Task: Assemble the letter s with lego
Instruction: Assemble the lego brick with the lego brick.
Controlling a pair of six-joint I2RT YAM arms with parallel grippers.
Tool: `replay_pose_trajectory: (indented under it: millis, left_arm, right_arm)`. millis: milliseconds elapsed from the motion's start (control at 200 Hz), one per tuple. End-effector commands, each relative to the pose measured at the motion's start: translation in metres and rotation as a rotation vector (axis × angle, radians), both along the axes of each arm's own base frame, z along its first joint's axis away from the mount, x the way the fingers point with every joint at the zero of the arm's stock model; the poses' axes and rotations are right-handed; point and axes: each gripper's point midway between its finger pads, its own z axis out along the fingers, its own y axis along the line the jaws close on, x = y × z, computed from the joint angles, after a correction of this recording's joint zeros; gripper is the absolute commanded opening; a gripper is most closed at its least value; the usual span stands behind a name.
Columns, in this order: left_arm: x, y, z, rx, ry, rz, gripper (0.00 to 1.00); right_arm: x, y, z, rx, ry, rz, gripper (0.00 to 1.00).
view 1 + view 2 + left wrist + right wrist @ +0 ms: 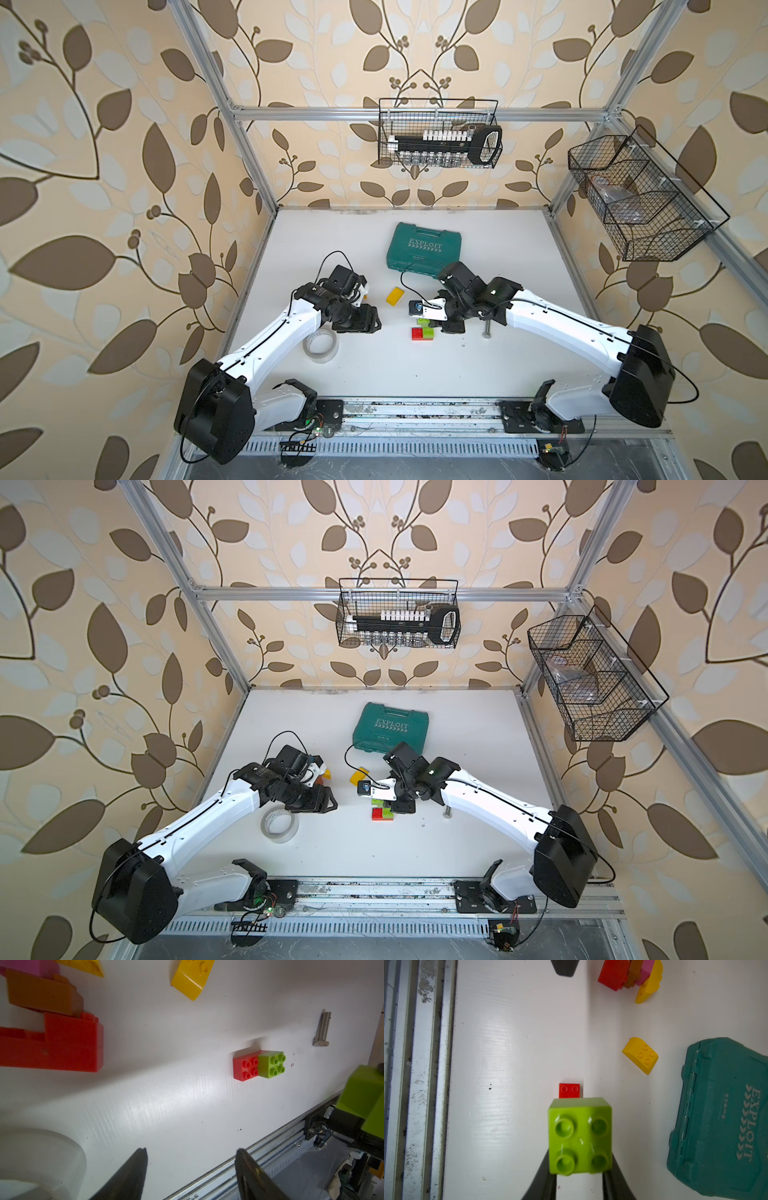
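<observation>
Tape [37,1157]: on the table [374,374], just beside one finger of your left gripper [191,1153].
Left gripper: jaws apart, nothing between them, over bare table.
Stack [70,1047]: red, brown, pink and yellow bricks joined, ahead of your left gripper on the tape's side.
Yellow brick [640,1055]: loose on the table, ahead of both your grippers.
Pair [259,1066]: red and green square bricks touching side by side, studs up, ahead of your left gripper and just past your right gripper's tips.
Green brick [579,1136]: raised, apart from the pair.
Right gripper [579,1169]: clamped on the green brick's sides.
Bolt [322,1028]: lying flat, beyond the pair from your left gripper.
Case [720,1118]: closed, off to one side of your right gripper.
</observation>
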Motion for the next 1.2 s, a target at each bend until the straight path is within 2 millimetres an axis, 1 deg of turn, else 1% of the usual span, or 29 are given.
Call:
replay_pose_trajectory:
  millis: [0, 195, 375, 525, 755, 1080, 1195]
  left_arm:
    - [0.001, -0.001, 0.012, -0.015, -0.033, -0.008, 0.7]
    - [0.001, -0.001, 0.013, -0.016, -0.039, -0.004, 0.7]
    - [0.002, -0.001, 0.014, -0.018, -0.04, -0.004, 0.7]
    - [0.001, -0.001, 0.014, -0.018, -0.041, -0.006, 0.7]
    - [0.001, 0.0, 0.014, -0.016, -0.041, -0.005, 0.7]
    - [0.002, 0.0, 0.013, -0.013, -0.038, -0.004, 0.7]
    - [0.001, 0.0, 0.012, -0.013, -0.037, -0.003, 0.7]
  right_arm:
    - [0.0, 0.004, -0.011, -0.026, 0.049, 0.048, 0.05]
    - [0.007, 0.014, -0.027, -0.022, 0.088, 0.031, 0.05]
    - [0.004, 0.019, -0.038, -0.01, 0.128, 0.024, 0.04]
    - [0.005, 0.019, -0.046, -0.011, 0.134, 0.017, 0.04]
    - [0.006, 0.015, -0.057, -0.026, 0.136, -0.002, 0.03]
    - [0.006, 0.005, -0.061, -0.033, 0.122, -0.028, 0.03]
    - [0.007, 0.002, -0.066, -0.042, 0.126, -0.037, 0.03]
